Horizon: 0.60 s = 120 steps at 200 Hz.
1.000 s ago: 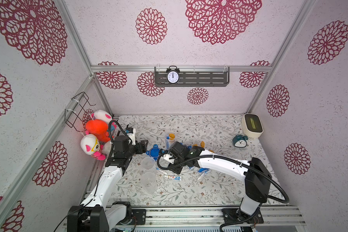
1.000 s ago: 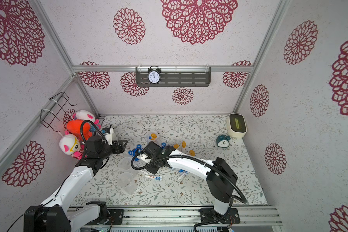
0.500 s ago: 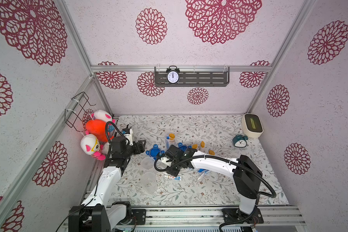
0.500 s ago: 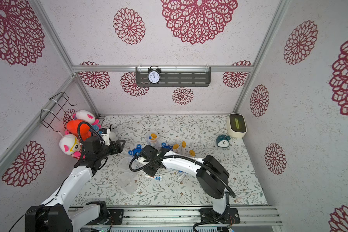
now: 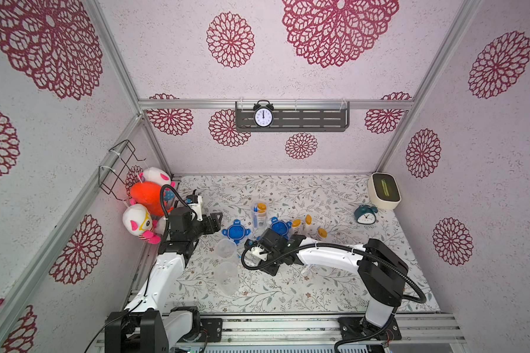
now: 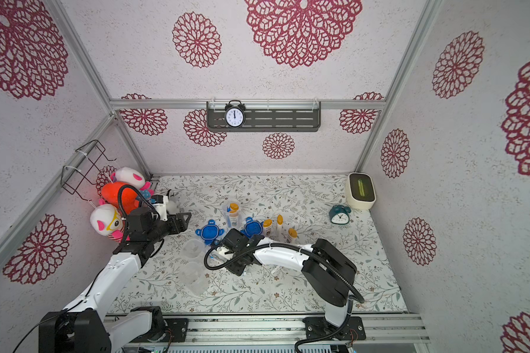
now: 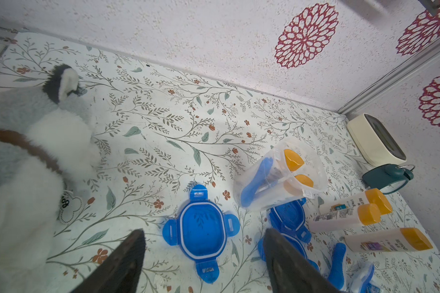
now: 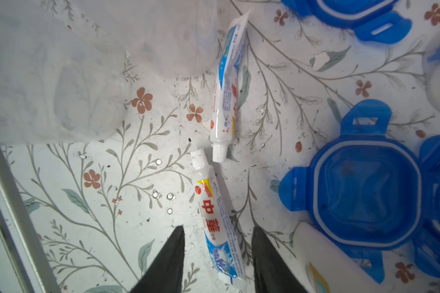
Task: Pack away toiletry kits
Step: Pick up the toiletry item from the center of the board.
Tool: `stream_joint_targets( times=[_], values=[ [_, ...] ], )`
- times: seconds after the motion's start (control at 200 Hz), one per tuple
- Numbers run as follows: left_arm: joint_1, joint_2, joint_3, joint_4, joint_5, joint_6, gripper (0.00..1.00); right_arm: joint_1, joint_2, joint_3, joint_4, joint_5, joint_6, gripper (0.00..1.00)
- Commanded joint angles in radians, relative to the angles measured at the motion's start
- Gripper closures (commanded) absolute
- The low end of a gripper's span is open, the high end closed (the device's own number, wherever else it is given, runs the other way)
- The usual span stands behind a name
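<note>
**One kit part-packed, two cups empty as the right arm (image 5: 328, 255) lines up on toothpaste**

From the left: plush toys (image 5: 147, 201) crowd the wall; the left jaws hang spread and empty above a loose blue lid (image 5: 236, 231); two empty cups (image 5: 226, 248) stand lidless on the table (image 5: 334, 290); the right jaws, spread, straddle a toothpaste tube (image 8: 220, 228) lying flat, not pinching it, with a second tube (image 8: 226, 86) cap to cap beyond; the loaded cup (image 5: 259, 214), holding bottles and a toothbrush, stands unlidded beside overlapping lids (image 5: 279, 227); three loose bottles (image 7: 351, 218) and two loose toothbrushes (image 7: 338, 261) lie unpacked; a teal alarm clock (image 5: 364, 214) and cream box (image 5: 383, 191) sit well clear; most packing looks undone, and the empty cups near the tubes could be knocked.
</note>
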Motion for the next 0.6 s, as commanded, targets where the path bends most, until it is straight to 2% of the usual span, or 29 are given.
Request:
stream_joint_targets(
  times=[0.0, 0.425, 0.595],
  values=[
    [0.008, -0.006, -0.004, 0.018, 0.002, -0.012, 0.23, 0.005, -0.061, -0.029, 0.043, -0.003, -0.011, 0.57],
    [0.008, 0.023, -0.001, 0.044, 0.037, -0.022, 0.23, 0.005, -0.064, -0.104, 0.103, 0.003, -0.045, 0.54],
    [0.008, 0.031, 0.002, 0.050, 0.035, -0.023, 0.23, 0.003, -0.046, -0.109, 0.113, 0.002, -0.053, 0.57]
  ],
)
